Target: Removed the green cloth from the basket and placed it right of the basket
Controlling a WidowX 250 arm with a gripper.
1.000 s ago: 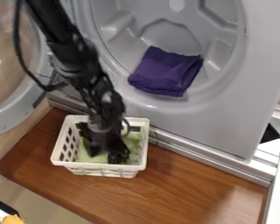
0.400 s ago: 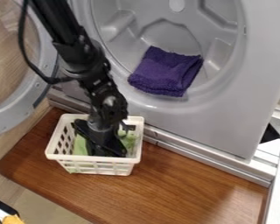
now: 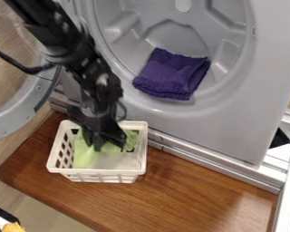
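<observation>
Green cloth (image 3: 84, 156) found inside the white basket (image 3: 96, 172), along its left wall and far edge. Pincer (image 3: 110, 146) is at the cloth; whether open, closed or gripping, I cannot tell. Step in hand, as judged: securing the cloth. Next: lift clear of the rim, then carry toward the machine's open drum.
</observation>
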